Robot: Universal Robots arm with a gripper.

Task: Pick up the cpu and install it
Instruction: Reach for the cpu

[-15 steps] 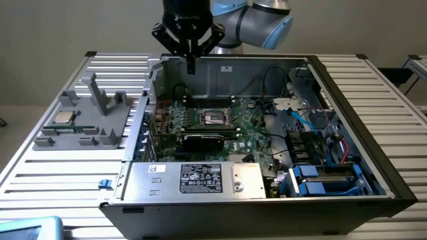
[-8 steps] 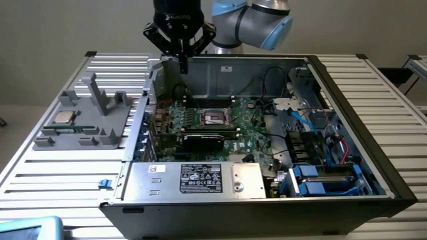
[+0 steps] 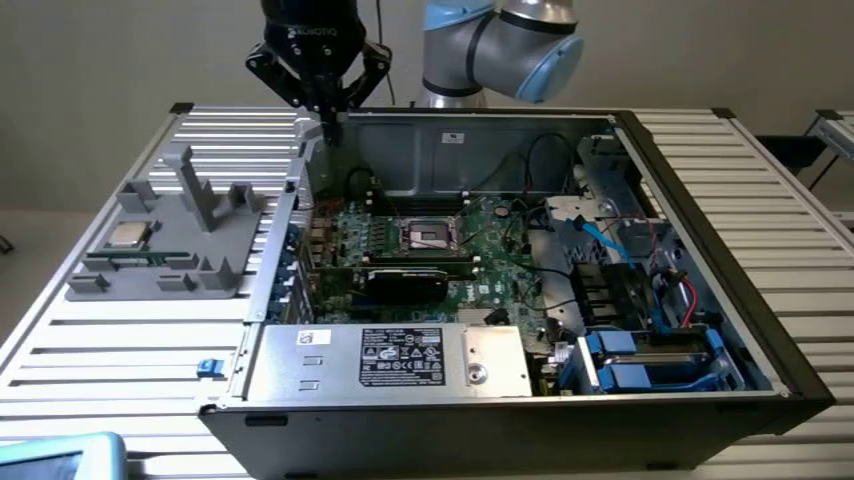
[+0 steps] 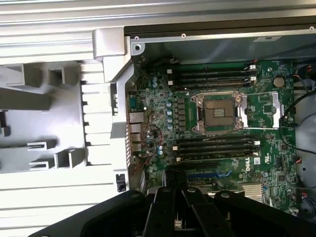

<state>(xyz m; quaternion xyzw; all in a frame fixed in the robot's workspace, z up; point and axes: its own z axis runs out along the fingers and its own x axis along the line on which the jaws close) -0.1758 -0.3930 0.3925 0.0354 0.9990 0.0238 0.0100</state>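
The cpu (image 3: 127, 235), a small silvery square chip, lies flat on the grey holder (image 3: 174, 250) at the exterior view's left, outside the computer case. My gripper (image 3: 324, 115) hangs high over the case's back left corner, shut with nothing between its fingers. It is well apart from the cpu and from the socket. The open silvery socket frame (image 3: 430, 235) sits in the middle of the green motherboard (image 3: 501, 250). In the wrist view the gripper (image 4: 175, 212) points down beside the motherboard (image 4: 158, 103), and the socket (image 4: 218, 112) shows bare gold contacts with its lid up.
A silver labelled power supply box (image 3: 387, 358) fills the case's front. Cables and blue drive bays (image 3: 641, 350) crowd the exterior view's right. The holder has upright grey posts (image 3: 200, 190). The case stands on a ribbed white table (image 3: 120, 340).
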